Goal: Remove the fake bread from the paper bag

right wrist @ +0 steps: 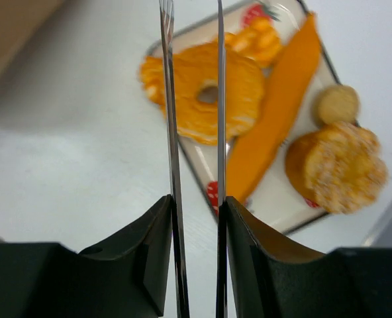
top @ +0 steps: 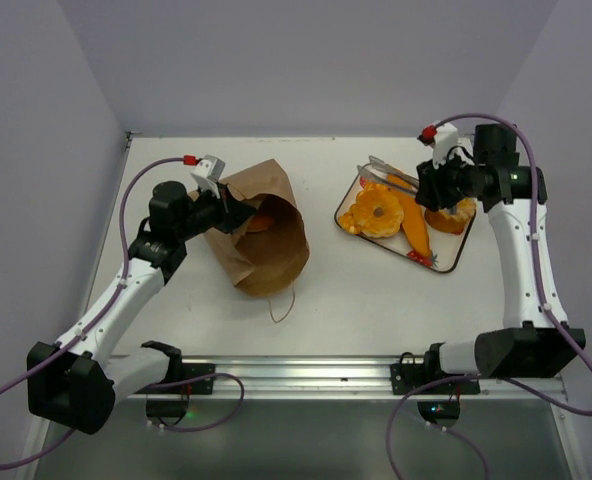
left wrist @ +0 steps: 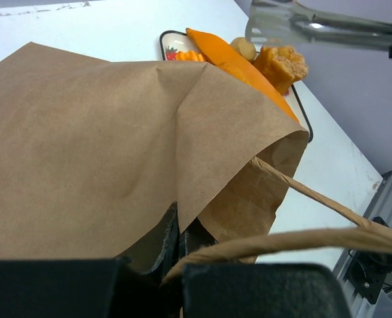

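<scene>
**Bag pinned open while the tongs hover over the tray**

The left claw [top: 224,208] is shut tight on the rim of the paper bag [top: 266,245], which sits on the left half of the bench [top: 326,300]. Pinching the rim there seems meant to hold the mouth wide and steady the bag. One orange piece [top: 261,222] shows inside the mouth, so the job looks unfinished.

The right claw [right wrist: 196,212] is clamped on the metal tongs [right wrist: 170,99]. Their two thin blades run out between its fingers, a narrow gap apart, with nothing between them. The tongs presumably give a reach into the bag that the claw itself lacks.

The rest of the fake bread lies on the tray [top: 446,262] toward the bench's far right corner: the ring loaf [top: 376,212], the baguette [top: 413,228], a small roll [right wrist: 336,105] and a knobbly piece [right wrist: 338,165].

The left arm reaches forward and inward, forearm raised. The right arm stands raised, its wrist bent leftward over the tray's far edge.
</scene>
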You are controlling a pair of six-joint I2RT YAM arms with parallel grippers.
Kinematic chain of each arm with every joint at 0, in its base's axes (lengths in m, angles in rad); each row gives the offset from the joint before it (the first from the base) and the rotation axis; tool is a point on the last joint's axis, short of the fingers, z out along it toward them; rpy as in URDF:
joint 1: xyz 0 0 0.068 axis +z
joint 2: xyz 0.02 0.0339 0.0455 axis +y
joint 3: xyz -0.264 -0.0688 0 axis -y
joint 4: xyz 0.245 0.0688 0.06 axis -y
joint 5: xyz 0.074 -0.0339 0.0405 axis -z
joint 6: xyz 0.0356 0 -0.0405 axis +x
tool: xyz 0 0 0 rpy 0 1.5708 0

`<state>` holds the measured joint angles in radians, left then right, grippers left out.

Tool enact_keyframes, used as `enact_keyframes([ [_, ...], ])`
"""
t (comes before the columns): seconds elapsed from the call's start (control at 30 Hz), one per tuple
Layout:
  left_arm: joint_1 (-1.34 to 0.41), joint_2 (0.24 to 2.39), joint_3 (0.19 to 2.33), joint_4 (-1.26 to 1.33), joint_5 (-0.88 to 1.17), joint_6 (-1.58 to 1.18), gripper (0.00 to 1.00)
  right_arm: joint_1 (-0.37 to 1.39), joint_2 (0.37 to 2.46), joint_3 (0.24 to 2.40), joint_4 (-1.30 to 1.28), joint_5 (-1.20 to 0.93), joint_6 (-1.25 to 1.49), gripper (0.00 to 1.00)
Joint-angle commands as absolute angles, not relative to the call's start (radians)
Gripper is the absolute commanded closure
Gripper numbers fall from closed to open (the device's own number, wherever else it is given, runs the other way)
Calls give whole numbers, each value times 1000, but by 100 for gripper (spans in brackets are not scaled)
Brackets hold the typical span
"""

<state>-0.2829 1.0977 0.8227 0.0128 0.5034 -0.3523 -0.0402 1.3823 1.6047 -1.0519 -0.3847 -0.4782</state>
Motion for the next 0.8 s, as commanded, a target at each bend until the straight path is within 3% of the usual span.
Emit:
enact_keyframes([
  [0.0, -278, 1085, 876, 41, 549, -340, 100, 58, 1266, 1523, -1098, -650, -532, 61],
  [0.27, -279, 1147, 922, 61, 558, -452, 100, 173, 1100, 1405, -1121, -769, -652, 61],
  [0.77, -281, 1216, 976, 72, 549, -564, 99, 287, 1023, 1368, -1055, -677, -756, 61],
])
